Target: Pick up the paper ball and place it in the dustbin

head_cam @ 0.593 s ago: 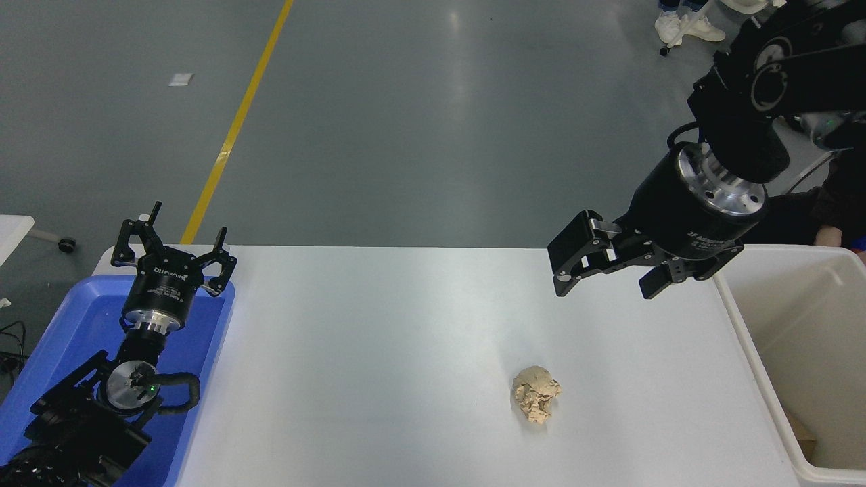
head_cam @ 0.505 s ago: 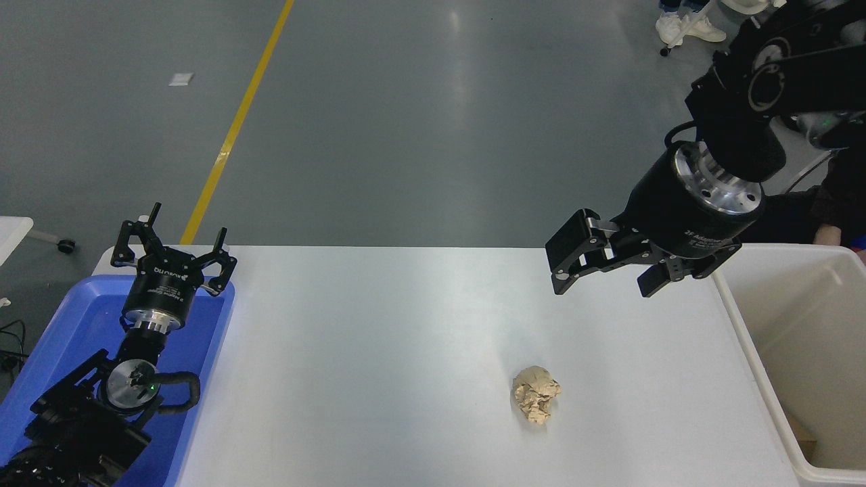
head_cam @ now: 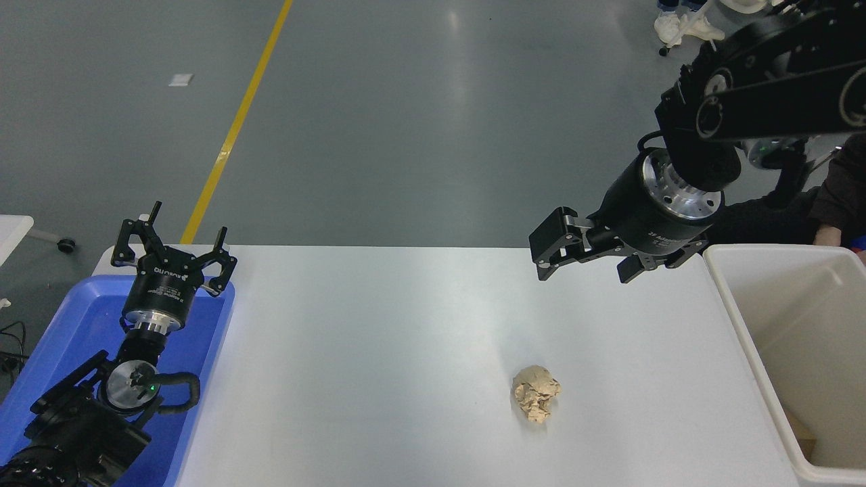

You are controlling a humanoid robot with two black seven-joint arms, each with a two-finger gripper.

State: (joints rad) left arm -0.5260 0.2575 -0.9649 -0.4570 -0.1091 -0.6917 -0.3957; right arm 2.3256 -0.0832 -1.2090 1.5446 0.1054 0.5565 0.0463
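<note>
The paper ball [head_cam: 536,402], a tan wrinkly wad, lies on the white table [head_cam: 406,365] right of the middle, near the front. The dustbin [head_cam: 744,338], an off-white tub, stands at the table's right edge. My right gripper [head_cam: 585,260] is open and empty. It hangs above the table's far right part, well behind the ball and left of the dustbin's far corner. My left gripper [head_cam: 174,247] is open and parked at the lower left over the blue tray.
A blue plastic tray [head_cam: 74,325] sits at the table's left end under the left arm. A person's hand and dark sleeve [head_cam: 835,210] show behind the dustbin. Grey floor with a yellow line [head_cam: 233,128] lies beyond the table.
My right gripper has moved left and away from me, still open. The paper ball and the left arm have not moved.
</note>
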